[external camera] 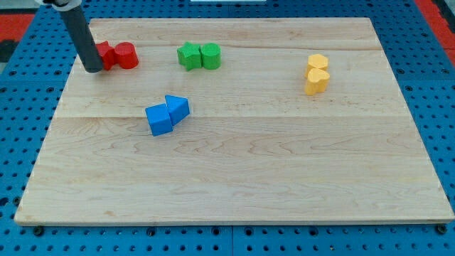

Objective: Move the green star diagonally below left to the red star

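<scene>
Green star (189,55) near the table's (284,185) top, touching a green round block (211,55), well apart from the red star (105,55). Not moved yet. Tip (92,70) touching, perhaps, the red star's left. No jaws here.
</scene>
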`<state>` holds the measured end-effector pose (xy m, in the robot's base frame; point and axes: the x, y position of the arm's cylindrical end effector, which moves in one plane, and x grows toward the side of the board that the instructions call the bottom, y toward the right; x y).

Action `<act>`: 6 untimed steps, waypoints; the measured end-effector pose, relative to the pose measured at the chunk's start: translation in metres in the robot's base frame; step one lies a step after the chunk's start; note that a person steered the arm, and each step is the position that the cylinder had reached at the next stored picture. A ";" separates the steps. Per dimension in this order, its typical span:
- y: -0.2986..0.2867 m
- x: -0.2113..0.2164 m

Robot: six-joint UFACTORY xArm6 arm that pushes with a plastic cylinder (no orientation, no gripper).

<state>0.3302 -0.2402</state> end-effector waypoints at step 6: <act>0.129 0.022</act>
<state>0.3525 -0.1115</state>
